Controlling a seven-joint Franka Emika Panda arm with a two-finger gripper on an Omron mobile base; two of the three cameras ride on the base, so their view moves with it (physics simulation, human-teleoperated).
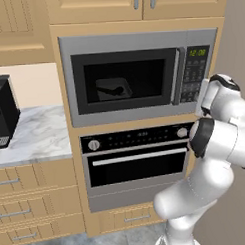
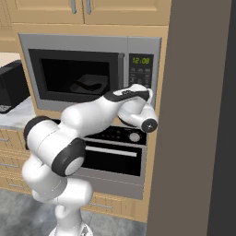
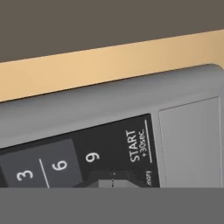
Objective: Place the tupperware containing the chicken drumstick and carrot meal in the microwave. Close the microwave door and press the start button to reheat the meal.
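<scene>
The microwave [image 1: 137, 44] has its door [image 1: 126, 107] shut, with the slim handle [image 1: 177, 75] beside the keypad [image 1: 194, 77]. Through the dark window the tupperware [image 1: 113, 89] [image 2: 90, 84] shows dimly inside. Behind the glass, the chicken drumstick and carrot are too dark to make out. My hand reaches to the keypad's lower right corner. In the hand view my gripper [image 3: 113, 180] is shut with nothing in it. Its tips sit close against the panel just below the 9 key [image 3: 92, 156] and the START button [image 3: 138, 146].
A black-fronted oven [image 1: 136, 164] with round knobs sits right under the microwave. To the left, a black appliance [image 1: 4, 111] stands on the marble counter [image 1: 40, 137]. A tall dark wall panel [image 2: 198, 115] closes off the right side. Wooden cabinets hang above.
</scene>
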